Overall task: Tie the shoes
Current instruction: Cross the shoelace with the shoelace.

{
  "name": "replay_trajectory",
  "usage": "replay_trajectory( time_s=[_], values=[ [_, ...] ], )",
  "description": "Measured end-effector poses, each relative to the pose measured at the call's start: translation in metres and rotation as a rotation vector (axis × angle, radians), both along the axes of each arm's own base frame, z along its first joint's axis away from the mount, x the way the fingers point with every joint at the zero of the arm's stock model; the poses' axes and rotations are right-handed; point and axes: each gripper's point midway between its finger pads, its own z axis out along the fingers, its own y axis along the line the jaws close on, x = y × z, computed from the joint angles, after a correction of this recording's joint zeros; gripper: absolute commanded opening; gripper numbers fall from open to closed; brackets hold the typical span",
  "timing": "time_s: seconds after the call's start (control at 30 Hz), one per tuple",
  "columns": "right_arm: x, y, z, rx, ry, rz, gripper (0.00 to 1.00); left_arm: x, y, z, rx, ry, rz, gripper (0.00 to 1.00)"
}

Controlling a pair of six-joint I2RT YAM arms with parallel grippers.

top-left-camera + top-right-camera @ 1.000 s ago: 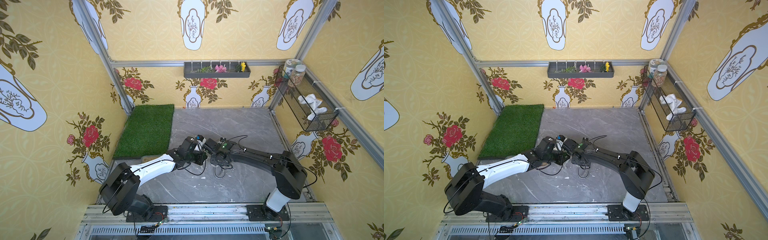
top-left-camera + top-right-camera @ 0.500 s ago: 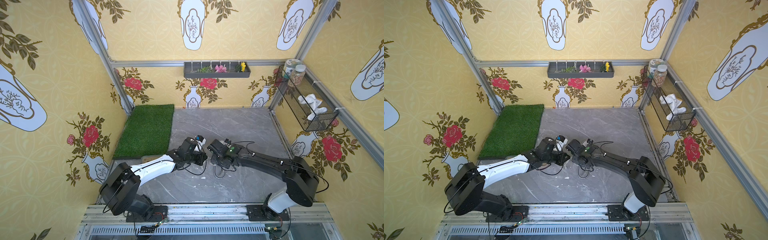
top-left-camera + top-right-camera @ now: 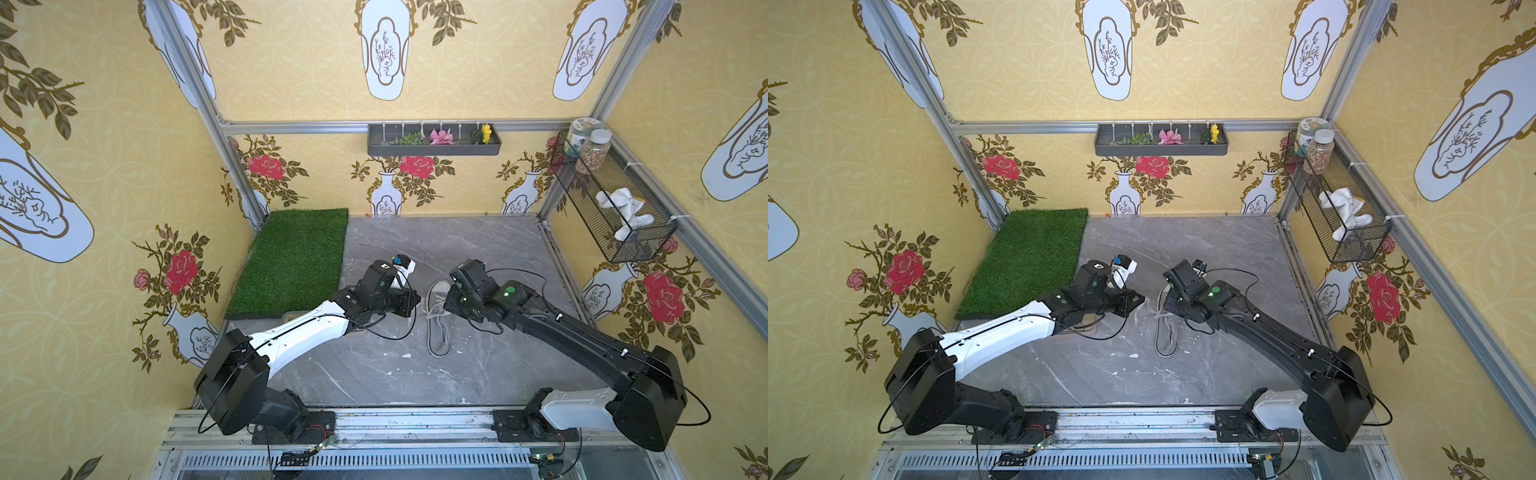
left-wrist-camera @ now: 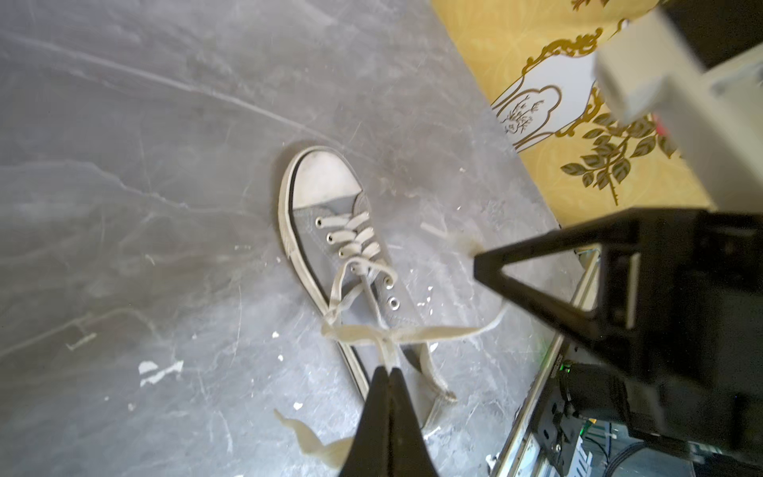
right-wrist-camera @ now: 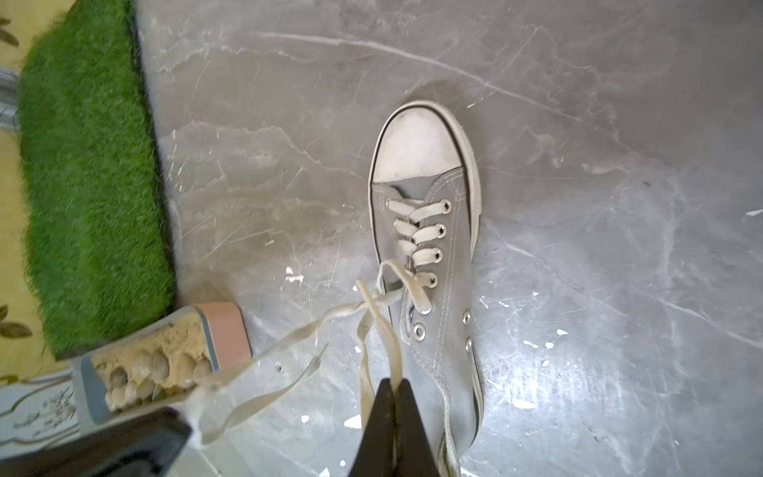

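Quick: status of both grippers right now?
Left gripper: closed, pinching the lace.
Right gripper: closed, pinching the same lace.

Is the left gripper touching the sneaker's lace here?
Touching. The left wrist view shows the left gripper shut on a lace strand, which runs from the sneaker straight into its closed tips.

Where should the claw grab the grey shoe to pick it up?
Pinch the thin canvas side wall by the opening of the grey shoe, coming straight down. It stands on its sole with the opening facing up, so one jaw fits inside. The white toe cap looks too wide and rounded.
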Motion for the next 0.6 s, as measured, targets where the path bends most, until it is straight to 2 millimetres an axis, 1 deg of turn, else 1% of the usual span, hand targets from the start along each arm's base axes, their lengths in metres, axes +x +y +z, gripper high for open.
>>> replay_trajectory(
  time_s=[0.1, 0.17, 0.27, 0.5, 0.6],
  values=[
    [-0.007, 0.002, -0.012, 0.014, 0.030, 0.036, 0.00, 0.004, -0.004, 0.015, -0.006, -0.026, -0.007, 0.00],
    [-0.012, 0.002, -0.020, 0.019, 0.049, 0.053, 0.00, 0.006, -0.004, 0.021, 0.000, -0.031, -0.005, 0.00],
    [-0.015, -0.001, -0.026, 0.034, 0.058, 0.063, 0.00, 0.008, -0.005, 0.027, 0.001, -0.042, -0.005, 0.00],
    [-0.014, 0.001, -0.030, 0.079, 0.087, 0.118, 0.00, 0.001, 0.003, 0.018, 0.032, -0.023, -0.009, 0.00],
    [-0.009, -0.001, -0.020, 0.128, 0.074, 0.120, 0.00, -0.003, 0.008, 0.014, 0.043, -0.018, -0.004, 0.00]
  ],
)
